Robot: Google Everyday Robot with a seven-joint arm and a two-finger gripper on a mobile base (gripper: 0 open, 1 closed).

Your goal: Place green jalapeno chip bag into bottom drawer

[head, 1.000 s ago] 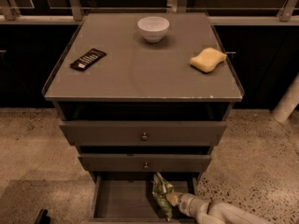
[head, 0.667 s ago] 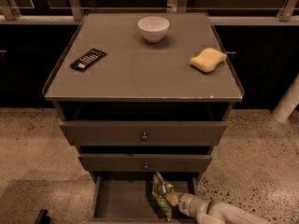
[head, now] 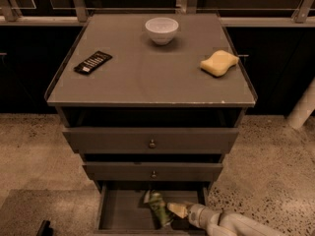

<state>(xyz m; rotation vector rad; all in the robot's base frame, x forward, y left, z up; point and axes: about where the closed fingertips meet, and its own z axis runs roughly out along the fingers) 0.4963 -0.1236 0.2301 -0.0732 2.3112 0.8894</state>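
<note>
In the camera view, the green jalapeno chip bag (head: 159,208) is seen tilted inside the open bottom drawer (head: 124,211), toward its right side; the tool (head: 175,209) is pressed against the bag from the right, and it is not clenched on it; the crinkled, slippery foil could be dragged out if it catches on a retreat, or crushed by the closing of the shallow box; a round bowl (head: 161,29) and a soft sponge (head: 219,63) are set on the smooth bench (head: 147,80).
</note>
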